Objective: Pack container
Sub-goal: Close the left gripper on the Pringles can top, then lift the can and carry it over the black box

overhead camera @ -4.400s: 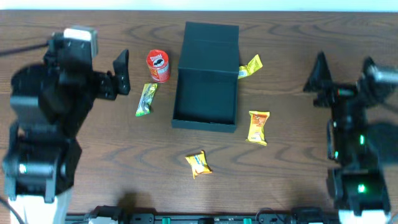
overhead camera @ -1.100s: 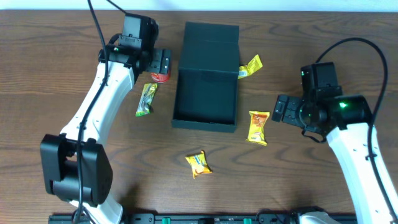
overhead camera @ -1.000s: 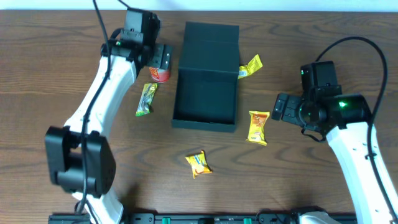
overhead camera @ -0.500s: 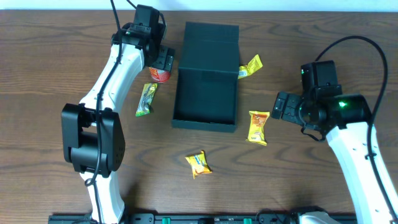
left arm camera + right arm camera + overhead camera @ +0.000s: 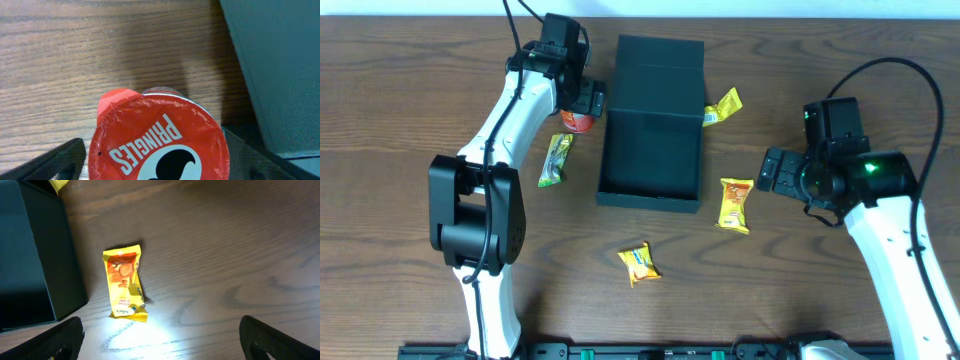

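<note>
My left pincer [image 5: 584,100] hangs directly over the red Pringles can [image 5: 576,121], which stands upright on the bench [image 5: 800,60]. Its 2 fingers are spread wide, 1 on each side of the can's foil top. In the left wrist view a strip of bench shows between one finger and the lid. The other finger sits just beside the rim, and I cannot tell whether it touches. Nothing is clamped.

The container [image 5: 652,130], a dark box with its flap lid thrown back, lies right next to this pincer on the side away from the left arm's base. Its wall stands close alongside the can. It is open and I see nothing in it. A green packet [image 5: 555,160] lies near this pincer on the side toward the arm's base.

My right pincer [image 5: 775,172] is also spread wide and holds nothing. It hovers above the bench with an orange-and-yellow snack packet [image 5: 735,204] lying flat just ahead of its tips. Past that packet is the container's side wall. A yellow wrapper [image 5: 723,106] rests against the container's edge, farther off from this pincer. 1 more yellow packet [image 5: 639,263] lies well apart from both pincers, out beyond the box's open end.
</note>
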`<state>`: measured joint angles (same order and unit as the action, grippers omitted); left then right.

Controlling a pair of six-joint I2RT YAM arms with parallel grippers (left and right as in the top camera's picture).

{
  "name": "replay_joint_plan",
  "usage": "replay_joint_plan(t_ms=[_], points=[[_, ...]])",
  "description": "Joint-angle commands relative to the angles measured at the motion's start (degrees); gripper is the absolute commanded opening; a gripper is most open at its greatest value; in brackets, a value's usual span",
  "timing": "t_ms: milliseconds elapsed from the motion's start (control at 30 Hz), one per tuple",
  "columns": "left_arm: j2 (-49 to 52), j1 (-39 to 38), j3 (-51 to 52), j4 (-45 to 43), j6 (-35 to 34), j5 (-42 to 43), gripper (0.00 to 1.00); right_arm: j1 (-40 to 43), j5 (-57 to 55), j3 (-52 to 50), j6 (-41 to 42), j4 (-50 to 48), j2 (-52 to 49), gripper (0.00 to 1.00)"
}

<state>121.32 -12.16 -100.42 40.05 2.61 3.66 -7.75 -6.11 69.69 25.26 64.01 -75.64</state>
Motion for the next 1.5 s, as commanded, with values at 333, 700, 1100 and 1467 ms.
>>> replay_joint_plan(t_ms=[333,700,1100,1467], points=[[0.2,0.0,-1.3,0.6,-1.9,0.5,0.72,-0.8,-1.0,0.9,0.9,0.0,0.2,0.99],[-0.5,0.0,-1.4,1.4,-3.5,0.5,0.69,-0.8,-1.0,0.9,0.9,0.0,0.2,0.99],[-8.9,0.0,-1.4,6.3,-5.5,3.9,0.7,-0.8,-1.0,0.9,0.9,-0.1,0.2,0.99],[-16.9,0.0,-1.4,13.4,-6.5,16.6,0.7,-0.8,-1.0,0.9,0.9,-0.1,0.2,0.99]])
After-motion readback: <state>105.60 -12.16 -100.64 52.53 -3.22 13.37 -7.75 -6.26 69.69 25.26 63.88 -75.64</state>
